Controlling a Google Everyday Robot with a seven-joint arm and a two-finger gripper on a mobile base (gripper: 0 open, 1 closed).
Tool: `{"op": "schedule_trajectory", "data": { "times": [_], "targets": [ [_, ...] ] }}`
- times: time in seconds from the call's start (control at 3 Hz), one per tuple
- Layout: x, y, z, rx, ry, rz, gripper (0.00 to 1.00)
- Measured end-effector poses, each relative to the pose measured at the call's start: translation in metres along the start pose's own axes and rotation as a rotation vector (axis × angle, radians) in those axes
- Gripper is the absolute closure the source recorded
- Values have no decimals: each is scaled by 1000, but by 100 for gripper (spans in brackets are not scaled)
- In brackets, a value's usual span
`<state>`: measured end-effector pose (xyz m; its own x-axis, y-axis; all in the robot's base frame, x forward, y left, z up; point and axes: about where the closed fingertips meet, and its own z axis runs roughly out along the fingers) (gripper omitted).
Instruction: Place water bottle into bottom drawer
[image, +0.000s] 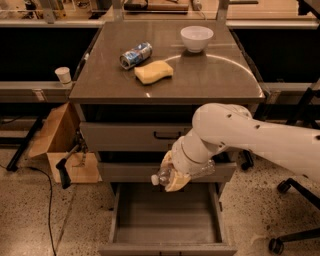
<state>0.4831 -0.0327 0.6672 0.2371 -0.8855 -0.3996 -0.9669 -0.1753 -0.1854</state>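
The water bottle (200, 170) is a small clear plastic bottle with a white cap, held sideways in my gripper (172, 172). The gripper is shut on it, cap end pointing left. It hangs in front of the middle drawer, just above the open bottom drawer (165, 220). The bottom drawer is pulled out and its grey box interior shows nothing inside. My white arm reaches in from the right.
On the cabinet top lie a crushed blue-silver can (136, 54), a yellow sponge (153, 71) and a white bowl (196, 38). A cardboard box (62, 145) stands on the floor to the left. Office chair wheels (283, 187) are at the right.
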Motion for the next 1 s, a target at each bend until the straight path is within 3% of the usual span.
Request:
{"op": "schedule_trajectory", "data": {
  "times": [0.33,1.0],
  "targets": [
    [0,0,1,-3,2,-1,100],
    [0,4,4,43,2,8,100]
  ]
}}
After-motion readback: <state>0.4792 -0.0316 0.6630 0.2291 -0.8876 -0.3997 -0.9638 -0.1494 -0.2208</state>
